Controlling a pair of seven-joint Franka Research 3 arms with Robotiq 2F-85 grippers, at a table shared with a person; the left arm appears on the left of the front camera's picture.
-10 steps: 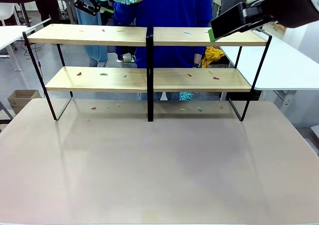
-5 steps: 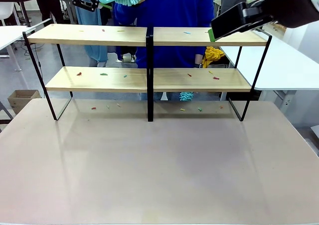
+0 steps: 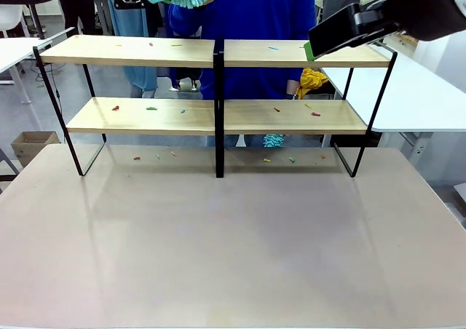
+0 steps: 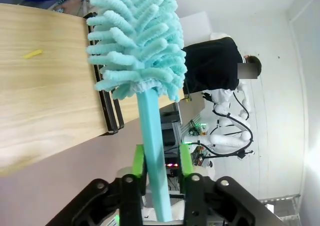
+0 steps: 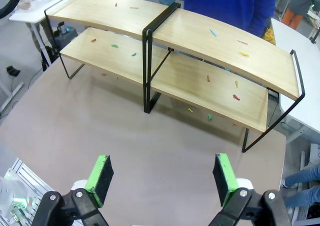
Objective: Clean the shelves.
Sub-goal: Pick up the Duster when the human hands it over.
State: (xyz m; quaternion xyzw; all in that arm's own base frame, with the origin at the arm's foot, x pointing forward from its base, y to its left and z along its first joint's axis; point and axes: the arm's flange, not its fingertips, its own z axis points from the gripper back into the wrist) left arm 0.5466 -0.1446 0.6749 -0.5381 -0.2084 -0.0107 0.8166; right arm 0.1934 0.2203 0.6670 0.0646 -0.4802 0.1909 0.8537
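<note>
Pinching the teal duster (image 4: 137, 46) in my left gripper (image 4: 159, 161), right gripper (image 5: 162, 167) spread, I should sweep scraps (image 3: 151, 108) off the shelves (image 3: 291, 116) slowly.

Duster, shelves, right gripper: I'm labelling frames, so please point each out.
duster (image 4: 135, 41), left wrist view, fluffy head.
shelves (image 3: 95, 52), front view, bare top board.
right gripper (image 5: 161, 166), right wrist view, midway between fingertips.

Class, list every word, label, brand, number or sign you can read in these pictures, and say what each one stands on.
None can be read: no print shows on the shelves, the teal duster or the table.
</note>
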